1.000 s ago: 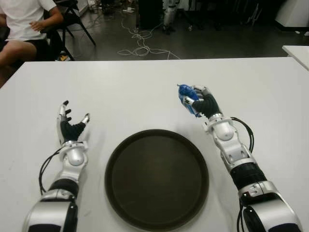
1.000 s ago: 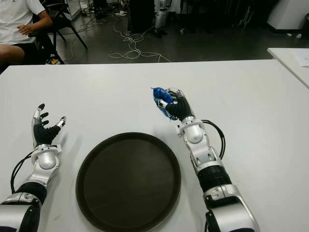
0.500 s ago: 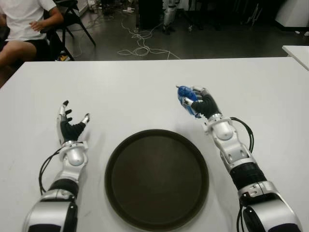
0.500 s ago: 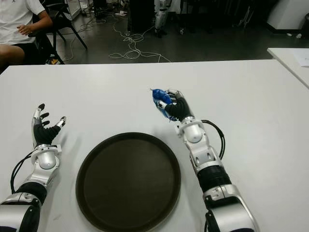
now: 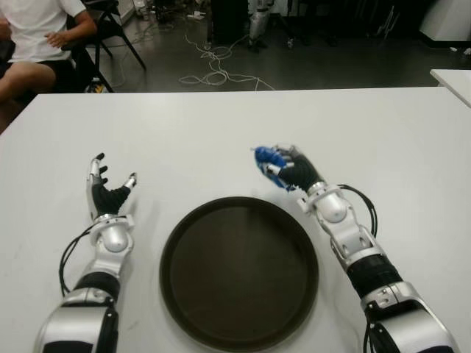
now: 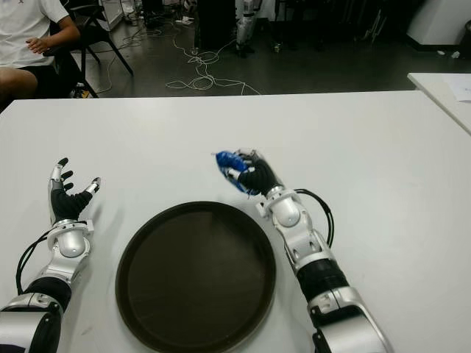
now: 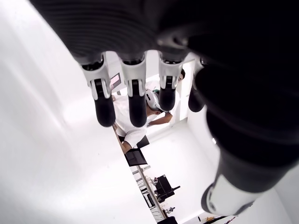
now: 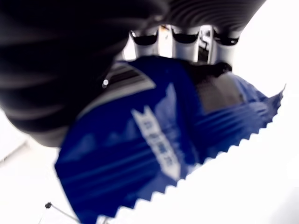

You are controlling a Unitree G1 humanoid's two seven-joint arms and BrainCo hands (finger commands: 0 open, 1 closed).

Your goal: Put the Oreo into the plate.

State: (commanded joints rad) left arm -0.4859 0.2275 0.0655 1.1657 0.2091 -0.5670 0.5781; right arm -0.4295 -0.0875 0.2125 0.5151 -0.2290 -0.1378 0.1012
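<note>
A small blue Oreo packet (image 5: 266,160) is clasped in my right hand (image 5: 288,170), whose fingers curl around it; the right wrist view shows the blue wrapper (image 8: 154,140) filling the palm. The hand is held just beyond the far right rim of the round dark plate (image 5: 239,271), which lies on the white table (image 5: 221,132) in front of me. My left hand (image 5: 109,193) shows to the left of the plate, fingers spread and holding nothing.
A person in a white shirt (image 5: 33,29) sits on a chair beyond the table's far left corner. Cables (image 5: 213,70) trail over the dark floor behind the table. Another white table's corner (image 5: 452,77) shows at the far right.
My right hand has carried the Oreo packet to the left and nearer, down toward the plate's far right rim. The left hand has not moved.
</note>
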